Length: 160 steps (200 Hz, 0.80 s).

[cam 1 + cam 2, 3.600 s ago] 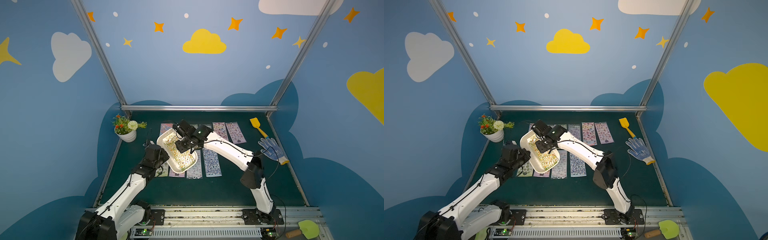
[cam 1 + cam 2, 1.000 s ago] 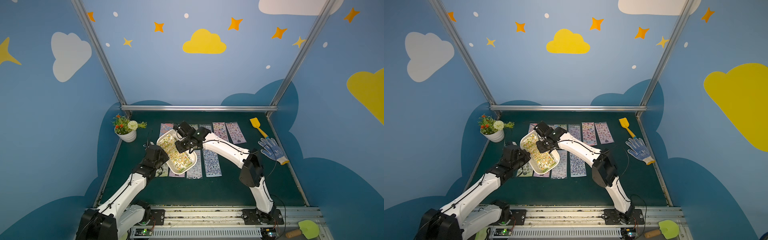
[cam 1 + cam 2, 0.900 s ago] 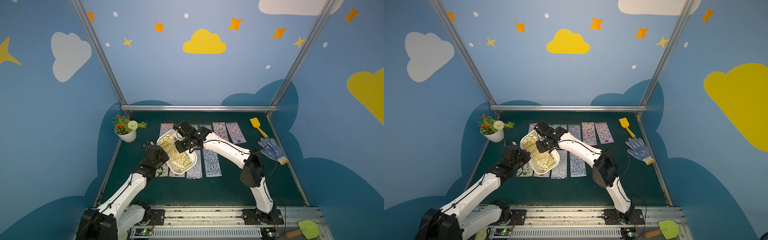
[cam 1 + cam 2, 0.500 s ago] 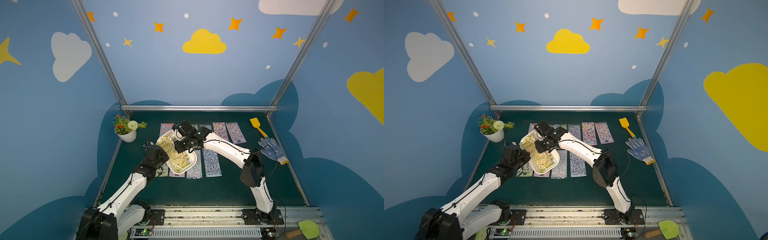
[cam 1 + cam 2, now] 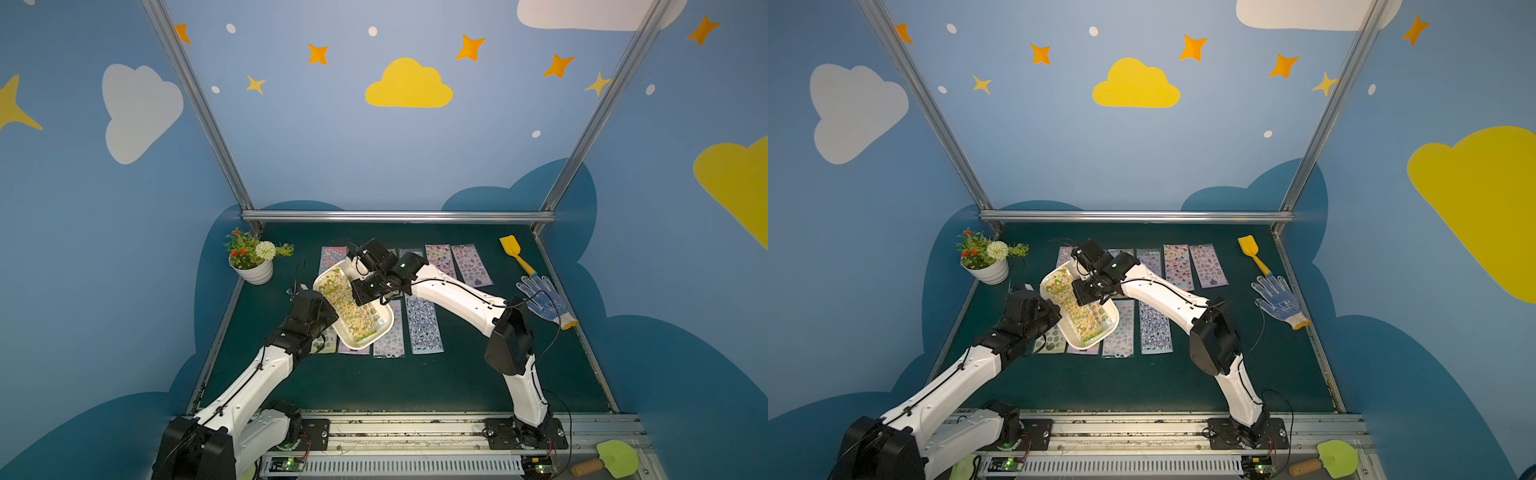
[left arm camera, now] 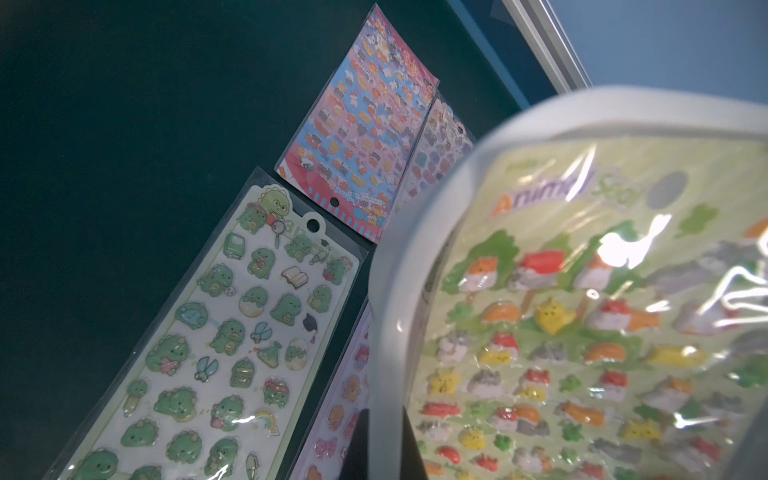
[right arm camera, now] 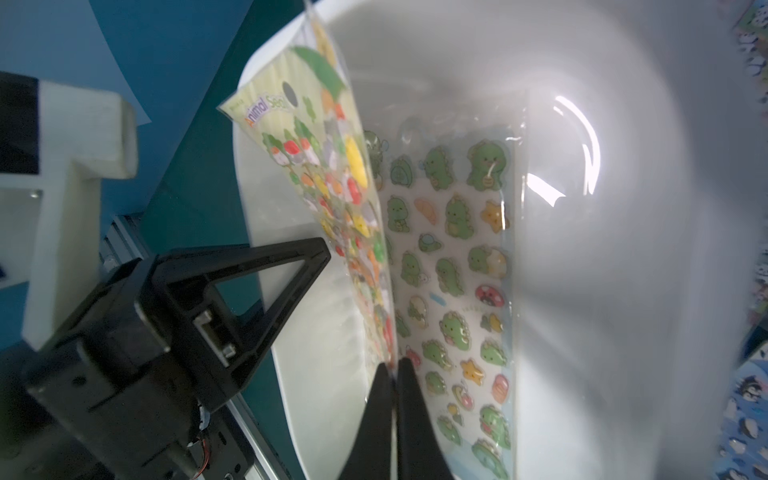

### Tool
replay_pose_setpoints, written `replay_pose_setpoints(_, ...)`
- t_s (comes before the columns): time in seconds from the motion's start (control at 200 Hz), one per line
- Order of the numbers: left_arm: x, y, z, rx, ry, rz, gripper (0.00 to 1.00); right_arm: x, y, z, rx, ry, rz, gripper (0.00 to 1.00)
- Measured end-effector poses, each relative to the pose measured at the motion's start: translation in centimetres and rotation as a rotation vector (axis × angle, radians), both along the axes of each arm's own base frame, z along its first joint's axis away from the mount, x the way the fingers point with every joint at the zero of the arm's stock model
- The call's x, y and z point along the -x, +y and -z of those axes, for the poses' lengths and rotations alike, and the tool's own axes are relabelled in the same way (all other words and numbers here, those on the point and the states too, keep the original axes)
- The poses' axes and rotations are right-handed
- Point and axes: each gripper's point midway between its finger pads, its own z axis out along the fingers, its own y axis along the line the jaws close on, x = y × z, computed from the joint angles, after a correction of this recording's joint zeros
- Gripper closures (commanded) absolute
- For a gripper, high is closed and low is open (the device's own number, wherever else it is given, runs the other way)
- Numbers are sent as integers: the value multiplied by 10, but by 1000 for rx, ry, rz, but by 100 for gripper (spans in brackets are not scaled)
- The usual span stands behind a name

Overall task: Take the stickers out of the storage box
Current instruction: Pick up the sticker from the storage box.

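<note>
Right wrist view showed the right gripper [image 7: 392,368] pinched shut on an animal sheet [image 7: 328,166] inside the storage box [image 5: 380,332], with a dinosaur sheet [image 7: 457,249] behind it. The left gripper [image 6: 384,436] clamped the tilted box's rim. Most stickers [image 5: 424,324] already lay on the table [image 5: 374,382], around its middle.

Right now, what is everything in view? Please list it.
storage box: one, white, held tilted above the table
animal sheet: one, green-yellow, on edge in the box
dinosaur sheet: one, green-white, lying in the box
table sheets: at least nine, pink, purple, blue, green, two rows
flower pot: one, white, far left
spatula: one, yellow, far right
glove: one, blue-dotted white, right edge
trowel: one, light green, by the front rail
left arm: one, white-black, jaws shut on box rim
right arm: one, white-black, jaws shut on animal sheet
</note>
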Motion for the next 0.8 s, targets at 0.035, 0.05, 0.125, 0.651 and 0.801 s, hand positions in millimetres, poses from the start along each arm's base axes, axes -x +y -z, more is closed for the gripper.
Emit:
replay_pose_setpoints(0.035, 0, 0, 0, 1, 3, 1, 96, 0, -1, -2, -5, 1, -1, 100)
replay_pose_setpoints(0.05, 0, 0, 0, 1, 3, 2, 96, 1, -2, -4, -8, 0, -1, 100)
replay_pose_setpoints(0.125, 1, -1, -1, 2, 7, 5, 96, 3, -4, -12, -22, 0, -5, 100)
replay_pose_setpoints(0.651, 7, 3, -33, -35, 4, 19, 96, 22, -69, -84, -152, -11, 17, 100)
replay_pose_setpoints(0.801, 13, 6, -44, -61, 17, 32, 96, 27, -95, -96, -202, 21, 19, 100)
